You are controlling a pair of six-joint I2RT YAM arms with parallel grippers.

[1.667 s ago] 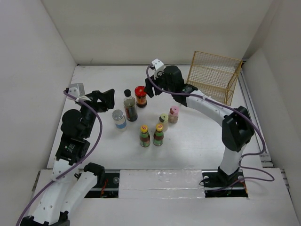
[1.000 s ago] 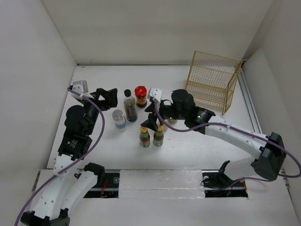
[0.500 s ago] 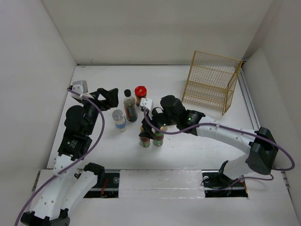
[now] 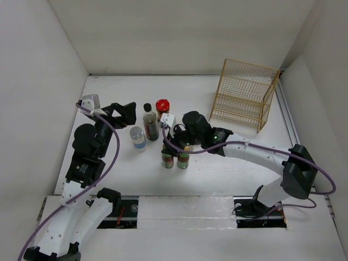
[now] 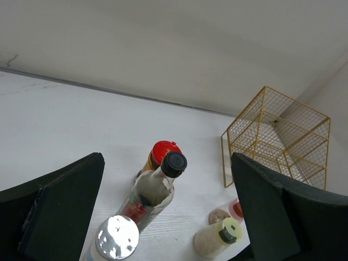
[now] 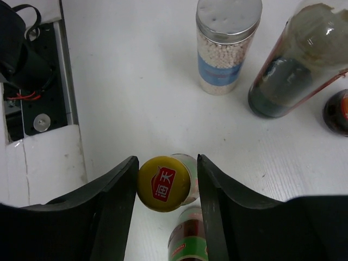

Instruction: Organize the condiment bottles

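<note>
- Currently the right hand (image 6: 166, 160) is low over one green-labelled bottle (image 6: 163, 184), with a finger close on each side of its yellow cap; whether they press it, I cannot tell.
- That bottle stands upright on the worktop (image 4: 228, 166), to the right of the tall dark bottle (image 4: 150, 126) and nearer the arm bases; the second green-labelled bottle (image 6: 187, 239) is just beside it (only partly seen from the right wrist).
- The left hand (image 4: 126, 113) hangs just left of the tall dark bottle; its fingers are spread wide and hold nothing.
- The silver-lidded jar (image 4: 138, 137) stands just left of the tall dark bottle and slightly nearer the bases; the red-lidded jar (image 4: 162, 106) is just behind it to the right.
- The yellow-capped shaker (image 5: 217, 237) and the pink-capped shaker (image 5: 235, 209) stand close together to the right of the tall dark bottle; the gold wire basket (image 4: 244, 95) is well to its right.
</note>
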